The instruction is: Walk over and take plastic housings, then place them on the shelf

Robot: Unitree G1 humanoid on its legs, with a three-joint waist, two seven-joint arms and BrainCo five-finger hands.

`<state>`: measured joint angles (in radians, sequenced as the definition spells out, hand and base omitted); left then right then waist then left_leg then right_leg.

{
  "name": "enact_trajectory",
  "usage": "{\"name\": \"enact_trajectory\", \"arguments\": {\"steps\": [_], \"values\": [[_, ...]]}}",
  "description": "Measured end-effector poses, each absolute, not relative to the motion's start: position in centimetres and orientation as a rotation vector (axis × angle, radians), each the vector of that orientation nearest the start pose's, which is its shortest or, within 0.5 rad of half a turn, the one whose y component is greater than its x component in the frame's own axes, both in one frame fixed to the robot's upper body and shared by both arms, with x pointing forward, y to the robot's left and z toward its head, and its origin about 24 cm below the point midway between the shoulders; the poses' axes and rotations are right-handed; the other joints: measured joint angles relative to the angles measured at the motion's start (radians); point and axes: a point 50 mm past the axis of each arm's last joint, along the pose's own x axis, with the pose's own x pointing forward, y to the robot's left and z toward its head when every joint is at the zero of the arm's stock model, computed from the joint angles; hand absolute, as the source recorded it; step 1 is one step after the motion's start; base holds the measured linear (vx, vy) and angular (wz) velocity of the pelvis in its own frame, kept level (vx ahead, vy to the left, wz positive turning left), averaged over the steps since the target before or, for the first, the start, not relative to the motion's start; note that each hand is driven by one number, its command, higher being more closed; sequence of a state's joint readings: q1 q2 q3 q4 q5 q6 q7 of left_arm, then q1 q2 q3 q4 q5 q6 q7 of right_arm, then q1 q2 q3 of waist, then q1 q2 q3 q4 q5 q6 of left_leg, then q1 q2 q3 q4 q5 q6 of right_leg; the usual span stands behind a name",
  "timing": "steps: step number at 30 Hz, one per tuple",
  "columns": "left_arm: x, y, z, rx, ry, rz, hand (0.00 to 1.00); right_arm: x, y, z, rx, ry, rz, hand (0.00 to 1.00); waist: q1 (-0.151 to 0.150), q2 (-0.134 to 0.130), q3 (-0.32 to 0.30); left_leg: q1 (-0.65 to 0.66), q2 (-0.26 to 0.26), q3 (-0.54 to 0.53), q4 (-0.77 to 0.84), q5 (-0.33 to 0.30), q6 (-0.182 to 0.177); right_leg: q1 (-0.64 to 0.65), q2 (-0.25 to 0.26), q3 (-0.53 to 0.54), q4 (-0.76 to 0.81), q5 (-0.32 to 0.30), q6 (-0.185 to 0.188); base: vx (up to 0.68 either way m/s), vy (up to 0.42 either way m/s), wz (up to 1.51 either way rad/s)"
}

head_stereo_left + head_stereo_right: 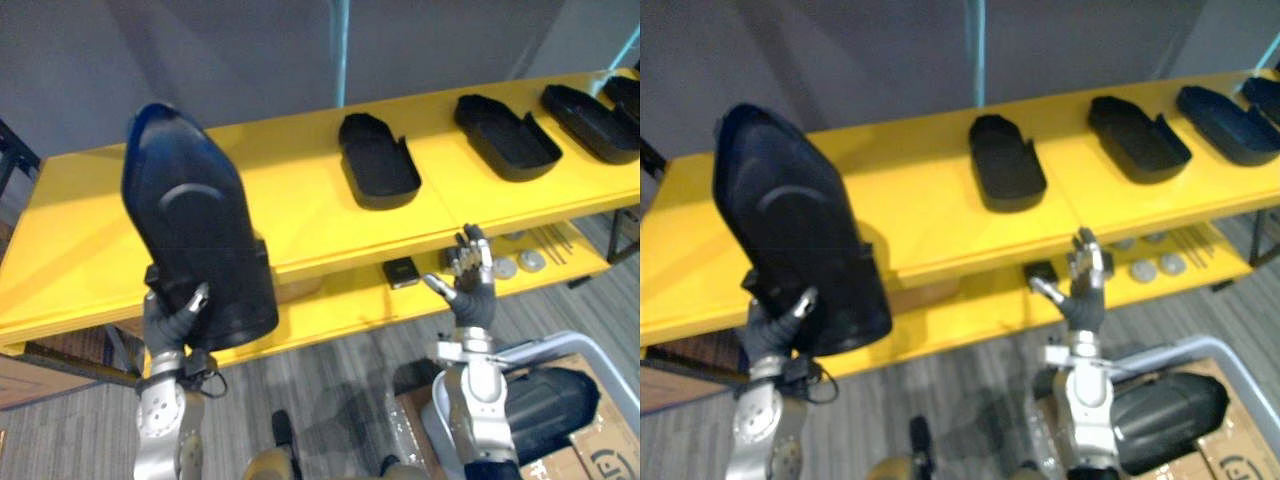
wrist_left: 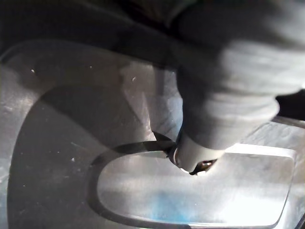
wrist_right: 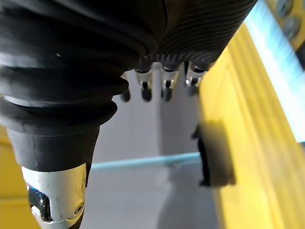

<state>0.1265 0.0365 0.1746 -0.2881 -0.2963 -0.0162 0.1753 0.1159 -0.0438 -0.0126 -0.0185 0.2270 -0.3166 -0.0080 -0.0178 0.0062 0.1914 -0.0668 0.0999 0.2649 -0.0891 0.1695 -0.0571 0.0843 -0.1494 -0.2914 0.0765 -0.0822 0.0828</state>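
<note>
"Housing (image 1: 195, 225) first: where do you have it?"

"I see it in my left hand (image 1: 170, 320), raised on end before the left part of the shelf (image 1: 290, 200). Its rounded end points up, and the dark outer face with the round patch is turned toward my camera."

"How is that hand closed?"

"The fingers are wrapped round the housing's lower end, and the thumb lies across its face. My left wrist view shows the thumb pressed on the dark plastic."

"And the other side?"

"My right hand (image 1: 470, 280) is up before the shelf's lower board, right of the middle. Its fingers are straight, the thumb is spread, and it has nothing in it."

"What lies on the shelf?"

"On the top board a second housing (image 1: 378, 160) sits near the middle with its hollow side up. Three more housings lie further toward the right end, each apart from the next. On the lower board a small black block (image 1: 401, 271) lies just beside my right hand, with round silver discs (image 1: 518, 263) toward the right end."
</note>
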Motion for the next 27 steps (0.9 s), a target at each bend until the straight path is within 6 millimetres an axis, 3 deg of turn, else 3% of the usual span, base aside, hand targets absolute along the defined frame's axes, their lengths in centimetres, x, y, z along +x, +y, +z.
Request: {"name": "enact_trajectory", "arguments": {"steps": [3,7,12,15,19,23,27], "values": [[22.7,21.4,8.9,-0.226,-0.206,0.336,1.0,21.0,-17.2,0.4,0.178,0.007,-0.028,0.0,-0.006,0.0,-0.001,0.002,0.004,0.021,0.0,0.0,0.0,-0.014,0.0,0.028,0.003,0.005,0.006,0.0,0.005,-0.21],[23.2,21.7,8.6,-0.202,-0.16,0.325,1.0,18.6,-17.2,-3.6,0.162,0.2,0.006,0.0,-0.021,0.009,-0.008,0.013,0.005,0.028,-0.001,0.001,0.001,-0.012,0.001,0.041,0.006,0.005,0.007,-0.02,0.003,-0.07],[25.2,21.6,6.4,-0.203,-0.007,0.328,1.0,18.2,-16.9,-4.5,0.137,0.231,0.043,0.0,-0.026,0.035,-0.029,0.014,0.016,0.037,-0.001,0.003,0.0,-0.014,0.009,0.053,-0.006,0.008,0.012,-0.06,-0.003,-0.07],[26.3,21.8,5.8,-0.186,0.057,0.312,1.0,18.1,-15.9,-4.7,0.138,0.237,0.103,0.0,-0.027,0.029,-0.042,0.012,0.028,0.04,-0.001,0.003,-0.003,-0.015,0.022,0.059,-0.018,0.012,0.005,-0.05,-0.025,-0.08],[29.4,23.8,5.0,-0.131,0.15,0.373,1.0,17.9,-14.3,-4.8,0.141,0.245,0.199,0.0,-0.032,0.011,-0.058,0.009,0.038,0.051,-0.001,0.008,-0.009,-0.021,0.031,0.08,-0.033,0.022,0.0,-0.01,-0.014,-0.11],[31.7,26.3,6.5,-0.085,0.158,0.456,1.0,17.2,-13.6,-5.2,0.149,0.284,0.247,0.0,-0.05,-0.003,-0.067,-0.006,0.036,0.079,-0.001,0.012,-0.006,-0.047,0.031,0.111,-0.035,0.043,0.007,0.03,0.019,-0.16],[34.0,29.2,9.9,-0.058,0.124,0.562,1.0,16.1,-13.2,-5.9,0.142,0.329,0.276,0.0,-0.081,-0.005,-0.068,-0.004,0.037,0.093,-0.001,0.012,-0.005,-0.056,0.031,0.128,-0.03,0.049,0.013,0.02,0.006,-0.09]]}}
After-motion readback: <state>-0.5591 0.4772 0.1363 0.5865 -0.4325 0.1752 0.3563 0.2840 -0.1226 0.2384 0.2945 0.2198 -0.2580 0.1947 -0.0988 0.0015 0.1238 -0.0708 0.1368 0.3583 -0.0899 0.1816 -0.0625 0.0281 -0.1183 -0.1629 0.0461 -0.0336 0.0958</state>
